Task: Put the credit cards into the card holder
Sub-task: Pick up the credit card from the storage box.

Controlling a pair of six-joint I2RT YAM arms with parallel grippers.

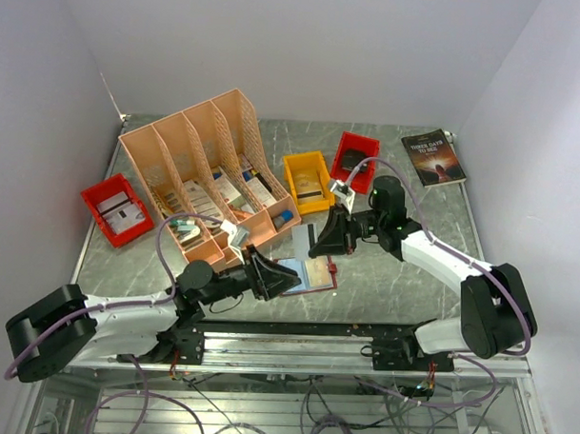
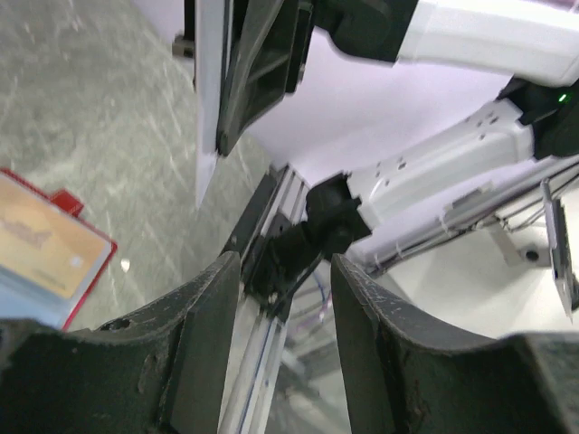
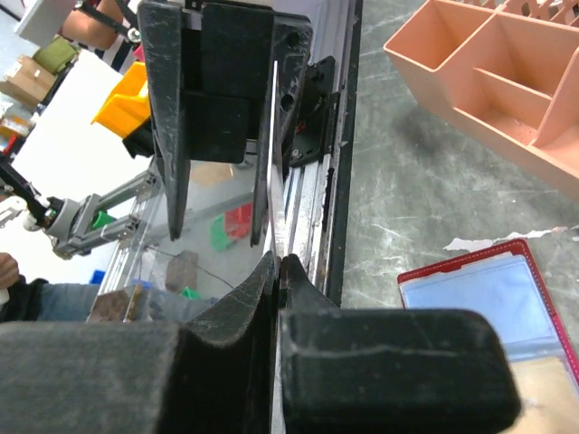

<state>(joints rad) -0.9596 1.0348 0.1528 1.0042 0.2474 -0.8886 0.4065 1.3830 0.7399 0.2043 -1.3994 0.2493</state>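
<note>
The task stands partly done. The holder [image 3: 405,280] lies open and flat on the table [image 3: 407,181], just in front of the left tool [image 2: 282,262] and just beside and below the right tool [image 3: 276,260]. Two of its clear pockets look filled. A blue card [image 3: 479,298] sits in one and an orange card [image 2: 41,240] in the next, both lying flat inside the red border.

A third, greyish card [image 2: 208,99] is in the air. The right tool is pressed together on it, pinching it by one edge so that it stands upright, edge-on to that tool's own camera. The card is off to the side of the holder and clear of it. The left tool is spread with nothing between its fingers [image 2: 204,344]. It hovers well above the table, with the held card just ahead of its tips and the holder's edge close beside it.

What is left, by this showing, is to tip the grey card flat, line it up with a pocket mouth and slide it in. The left tool seems placed either to steady the holder or to take the card; which of the two cannot be told. Whether a pocket stands free is not visible. Flat items lie in the yellow bin [image 1: 289,179] beyond the right tool, too small to tell as cards, so the number of cards left to load is uncertain.
</note>
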